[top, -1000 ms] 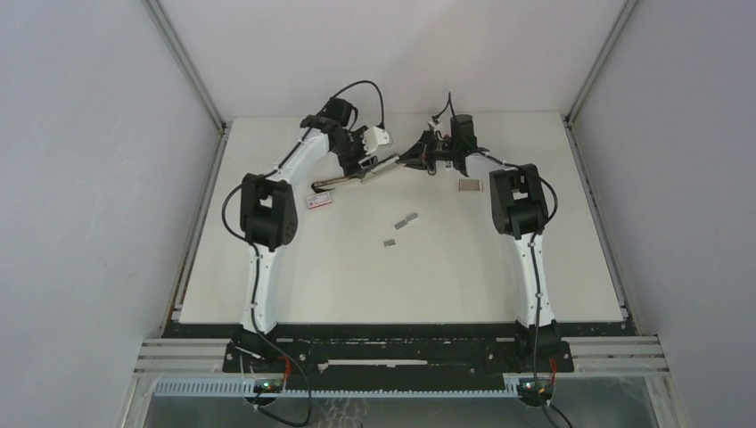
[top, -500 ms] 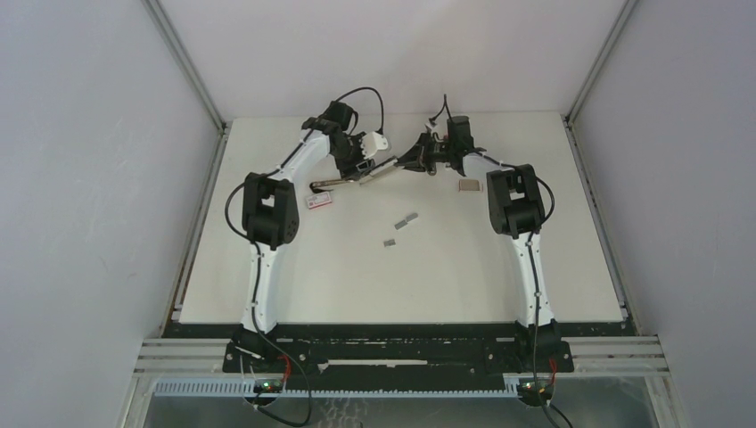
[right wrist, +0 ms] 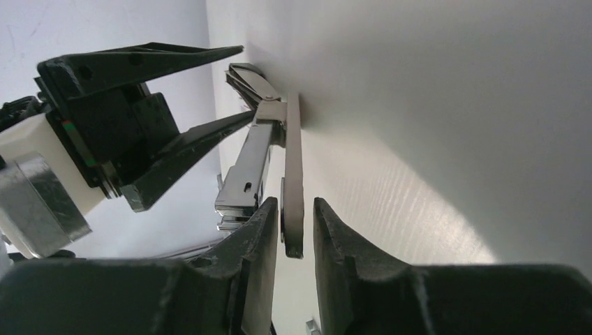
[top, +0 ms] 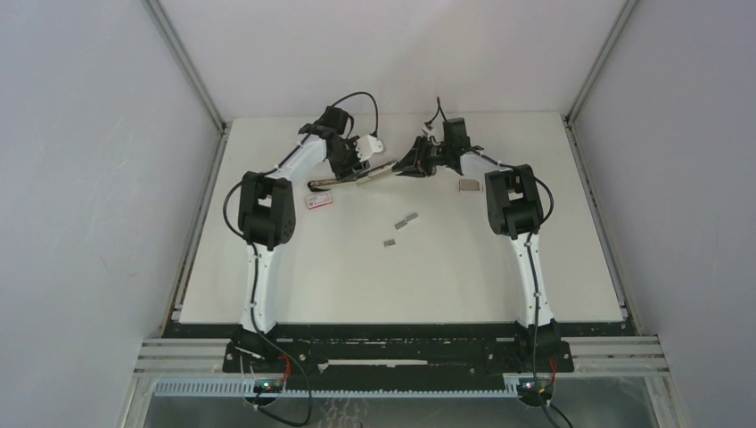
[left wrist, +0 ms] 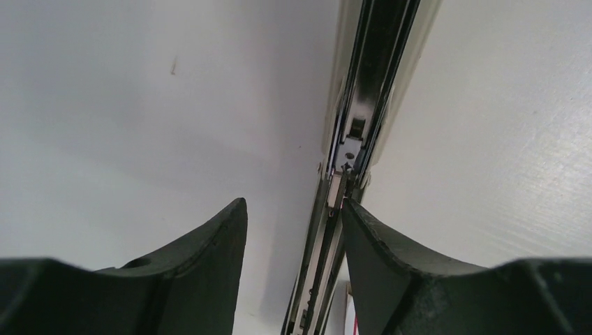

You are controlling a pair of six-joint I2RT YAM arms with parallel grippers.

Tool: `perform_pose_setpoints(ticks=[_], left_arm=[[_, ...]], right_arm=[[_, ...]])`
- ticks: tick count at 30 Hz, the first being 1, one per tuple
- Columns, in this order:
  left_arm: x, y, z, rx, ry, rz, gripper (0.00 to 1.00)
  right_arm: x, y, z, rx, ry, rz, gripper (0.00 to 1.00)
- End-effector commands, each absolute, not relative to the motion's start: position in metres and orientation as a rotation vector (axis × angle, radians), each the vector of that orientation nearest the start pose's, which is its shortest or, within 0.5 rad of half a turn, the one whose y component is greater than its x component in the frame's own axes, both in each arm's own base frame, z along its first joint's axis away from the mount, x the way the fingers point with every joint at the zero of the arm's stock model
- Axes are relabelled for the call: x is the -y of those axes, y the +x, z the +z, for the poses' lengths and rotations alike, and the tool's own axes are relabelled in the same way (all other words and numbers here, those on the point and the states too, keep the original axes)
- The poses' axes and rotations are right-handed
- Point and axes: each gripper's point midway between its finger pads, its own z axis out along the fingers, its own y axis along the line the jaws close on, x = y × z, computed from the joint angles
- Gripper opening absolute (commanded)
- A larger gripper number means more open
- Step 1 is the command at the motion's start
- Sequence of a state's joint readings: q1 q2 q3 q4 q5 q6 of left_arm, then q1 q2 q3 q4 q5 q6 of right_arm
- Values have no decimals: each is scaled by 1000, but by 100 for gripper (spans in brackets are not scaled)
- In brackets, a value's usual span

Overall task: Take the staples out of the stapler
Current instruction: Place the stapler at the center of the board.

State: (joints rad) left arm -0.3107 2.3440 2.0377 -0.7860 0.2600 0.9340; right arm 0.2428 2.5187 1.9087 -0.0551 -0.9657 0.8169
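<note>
Well, the staples [top: 408, 218] are short silver-grey strips, dull against the pale table [top: 357, 285]. They lie loose near the middle of the table, well apart from both hands. From above I count three: two close together and one a little nearer the arms. A wider grey block [top: 468, 185] sits by the right arm's elbow, too small to make out.

There is one stapler [top: 379, 169], swung open at the far side, and one pink-and-white box [top: 318, 201] just beside its left end.

The overhead view only shows the two hands meeting over the stapler. The left wrist view shows the left hand [left wrist: 293, 206] with its jaws apart. The stapler's shiny rail runs between them, hard against one finger with a clear gap to the other. Whether staples sit in that rail I cannot tell.

The right wrist view shows the right hand [right wrist: 294, 206] slightly parted around the stapler's flat metal plate. A sliver of light shows beside the plate, so it is not pinched.
</note>
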Motion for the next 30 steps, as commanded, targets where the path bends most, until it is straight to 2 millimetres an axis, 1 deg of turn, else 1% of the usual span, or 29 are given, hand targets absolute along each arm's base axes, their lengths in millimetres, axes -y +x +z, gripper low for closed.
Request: perform_pose_setpoints(ticks=[1, 6, 13, 26, 30], left_arm=[[159, 526, 75, -2073, 1487, -72, 56], [149, 521, 69, -2096, 1467, -65, 55], [139, 524, 67, -2120, 1421, -68, 54], [131, 537, 74, -2121, 1340, -18, 54], [129, 539, 75, -2125, 1322, -19, 54]], right_arm=[[-290, 517, 104, -2329, 7, 1551, 25], [-286, 515, 105, -2347, 13, 1513, 26], [-282, 513, 116, -2334, 1, 1508, 26], [-277, 511, 128, -2333, -16, 1453, 27], [-274, 510, 135, -2321, -22, 1442, 27]])
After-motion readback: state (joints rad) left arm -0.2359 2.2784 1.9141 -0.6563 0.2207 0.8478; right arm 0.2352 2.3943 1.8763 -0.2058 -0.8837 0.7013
